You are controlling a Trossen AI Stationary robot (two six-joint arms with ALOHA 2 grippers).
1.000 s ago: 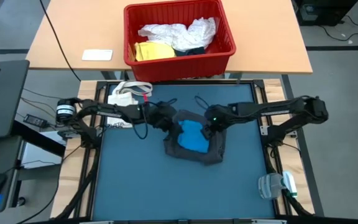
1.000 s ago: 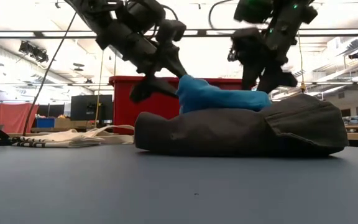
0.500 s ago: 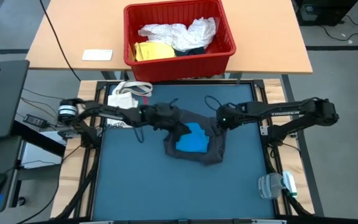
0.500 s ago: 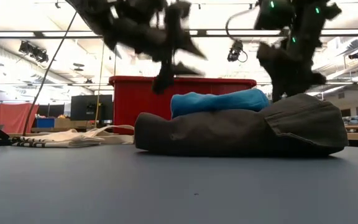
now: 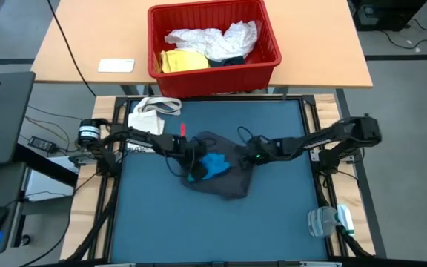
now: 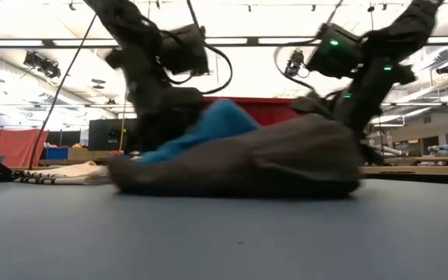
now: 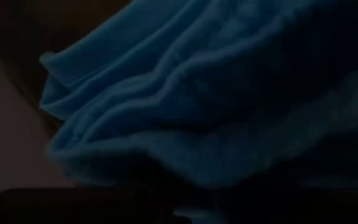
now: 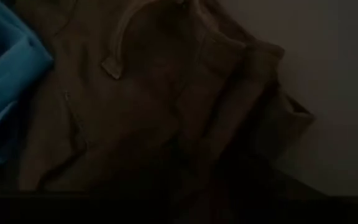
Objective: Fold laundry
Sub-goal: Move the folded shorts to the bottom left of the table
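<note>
Left gripper down at the pile's nine o'clock edge, pressed against the bright blue garment — grip not readable; dark grey garment lies mid-mat, long axis ten to four; right gripper at its two o'clock corner — jaws hidden too; each arm nearest its own end; blue mat around; red basket at twelve.

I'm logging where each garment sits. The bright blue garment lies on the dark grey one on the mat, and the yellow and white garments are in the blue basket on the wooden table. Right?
Not quite: the basket is red, as the high view shows. The rest holds: the bright blue garment lies on the dark grey one, and the yellow and white garments are in the basket.
</note>
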